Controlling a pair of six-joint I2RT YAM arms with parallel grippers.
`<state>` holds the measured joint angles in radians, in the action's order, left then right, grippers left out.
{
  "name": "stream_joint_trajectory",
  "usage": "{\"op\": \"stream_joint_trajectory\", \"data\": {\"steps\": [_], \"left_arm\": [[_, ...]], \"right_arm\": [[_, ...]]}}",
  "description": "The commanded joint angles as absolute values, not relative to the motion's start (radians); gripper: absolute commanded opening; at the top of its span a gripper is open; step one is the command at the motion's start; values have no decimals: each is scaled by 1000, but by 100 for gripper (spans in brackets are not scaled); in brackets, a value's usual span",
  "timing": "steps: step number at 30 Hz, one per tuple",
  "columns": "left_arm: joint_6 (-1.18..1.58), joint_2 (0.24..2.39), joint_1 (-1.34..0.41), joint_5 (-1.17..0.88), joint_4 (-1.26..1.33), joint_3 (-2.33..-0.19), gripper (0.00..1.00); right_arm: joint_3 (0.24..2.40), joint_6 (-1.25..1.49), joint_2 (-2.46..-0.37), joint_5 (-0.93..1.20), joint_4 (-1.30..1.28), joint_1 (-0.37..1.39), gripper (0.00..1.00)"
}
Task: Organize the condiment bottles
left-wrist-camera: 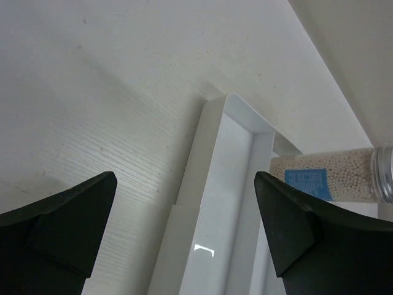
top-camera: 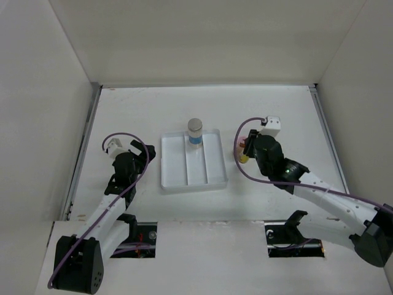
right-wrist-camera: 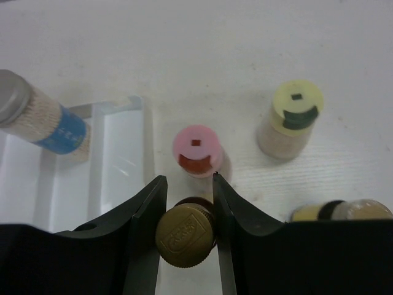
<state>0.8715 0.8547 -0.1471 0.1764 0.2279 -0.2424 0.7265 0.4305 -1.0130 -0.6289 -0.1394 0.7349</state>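
the gold-capped bottle (right-wrist-camera: 184, 236) shows little but its cap inside the right gripper (right-wrist-camera: 189, 179); the jar (left-wrist-camera: 331, 178) runs past the left wrist view's edge.

I saw a white tray (top-camera: 174, 166) with three long compartments side by side, lying flat near the middle of a white, wood-grained table (top-camera: 123, 110). The compartments ran from the near side toward the back. Plain white walls (top-camera: 209, 37) enclosed the table on three sides.

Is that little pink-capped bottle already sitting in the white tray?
No, the pink-capped bottle stands on the table outside the white tray, beside its wall.
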Motion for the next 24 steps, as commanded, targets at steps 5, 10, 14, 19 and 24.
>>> {"op": "stream_joint_trajectory", "data": {"steps": [5, 10, 14, 19, 24], "left_arm": [[873, 841, -157, 190, 250, -239, 100], [871, 845, -157, 192, 250, -241, 100], [871, 856, -153, 192, 249, -244, 100], [868, 868, -143, 186, 258, -242, 100], [865, 865, -139, 189, 258, -238, 100]], "right_arm": [[954, 319, -1290, -537, 164, 786, 25], [1064, 295, -1483, -489, 256, 765, 25], [1121, 287, -1604, -463, 311, 748, 25], [1170, 272, -1716, -471, 330, 746, 26], [1155, 267, -1712, -503, 331, 746, 54]]}}
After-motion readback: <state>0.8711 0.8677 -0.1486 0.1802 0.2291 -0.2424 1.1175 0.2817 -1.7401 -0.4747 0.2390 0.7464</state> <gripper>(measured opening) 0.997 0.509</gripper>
